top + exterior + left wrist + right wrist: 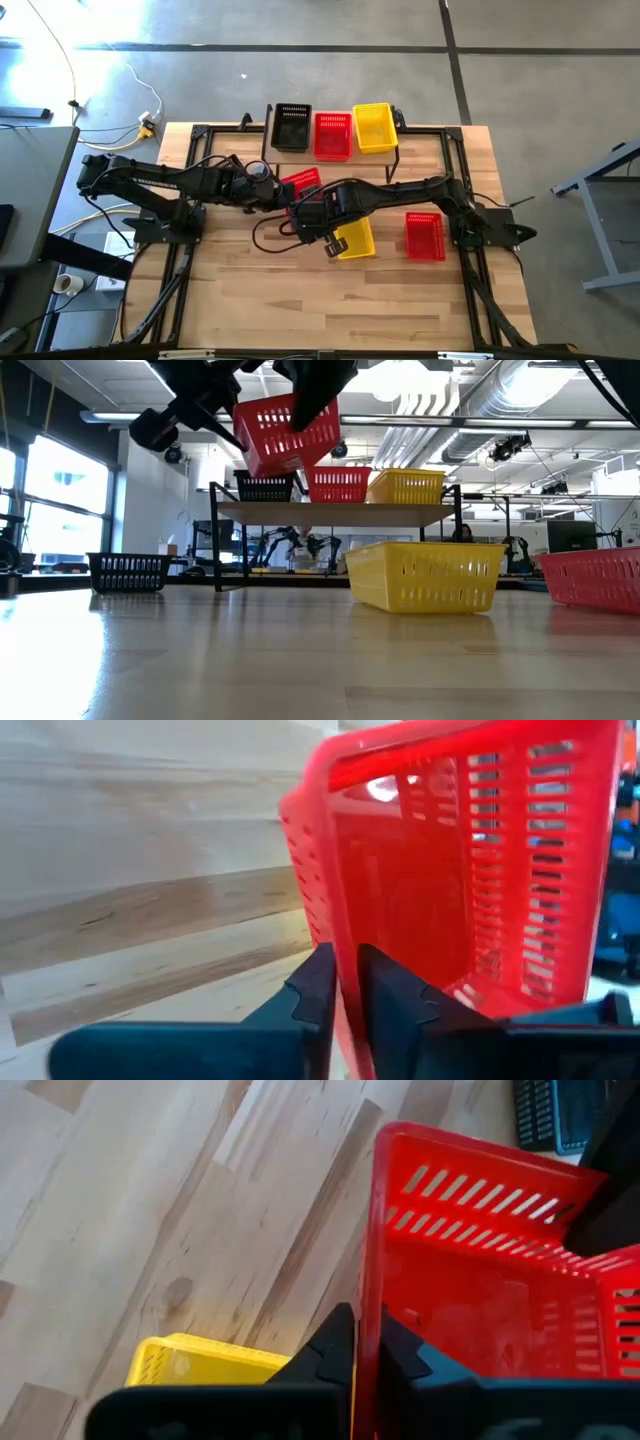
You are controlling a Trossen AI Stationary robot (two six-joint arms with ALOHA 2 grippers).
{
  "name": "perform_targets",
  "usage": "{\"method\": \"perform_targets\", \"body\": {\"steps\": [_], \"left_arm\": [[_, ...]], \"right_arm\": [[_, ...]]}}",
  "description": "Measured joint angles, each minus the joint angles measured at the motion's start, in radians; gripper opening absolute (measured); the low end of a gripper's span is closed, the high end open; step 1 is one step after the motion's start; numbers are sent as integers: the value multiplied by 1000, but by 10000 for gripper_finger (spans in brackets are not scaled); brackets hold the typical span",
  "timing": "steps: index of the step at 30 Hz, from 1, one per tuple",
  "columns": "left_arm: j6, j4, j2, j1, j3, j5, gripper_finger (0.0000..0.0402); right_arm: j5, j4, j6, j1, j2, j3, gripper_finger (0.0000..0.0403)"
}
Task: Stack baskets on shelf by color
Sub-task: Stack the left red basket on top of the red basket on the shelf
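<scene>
- Table (300, 300): a plank top carrying the shelf at its far edge and loose baskets nearer the middle.
- Shelf (395, 160): three piles stand on it in a row, black (292, 127), red (333, 135) and yellow (375, 127). How many baskets sit in each pile I cannot tell; the low view shows them side by side on the wooden top.
- Progress, as a judgement: each colour has its place started, but the job is well short of done. A yellow basket (353, 238) and a red basket (425, 236) sit on the table near the right arm, and the low view shows a black basket (129, 572) on the table off to one side.
- Held red basket (290, 435): lifted clear of the table between the two arms, in front of the shelf, tipped over so its mouth faces partly sideways rather than up. Its long axis runs slantwise, roughly from front to back.
- Left gripper (345, 985): fingers pinch one wall of the held basket.
- Right gripper (367, 1342): fingers are pressed onto the rim of the adjoining side, so both arms grip it at once.
- Left to do: level this basket, nest it on the red pile, then bring in the loose ones.
</scene>
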Motion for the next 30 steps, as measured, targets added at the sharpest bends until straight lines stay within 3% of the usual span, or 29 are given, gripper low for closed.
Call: {"method": "perform_targets", "body": {"steps": [7, 15, 30], "left_arm": [[34, 4, 0, 0, 0, 11, 93], [207, 3, 0, 57, 0, 33, 146], [601, 71, -41, 248, 1, 221, 150]], "right_arm": [[-8, -26, 37, 0, 0, 0, 1], [-45, -52, 187, 0, 0, 0, 0], [-50, -97, 576, 0, 0, 0, 0]]}}
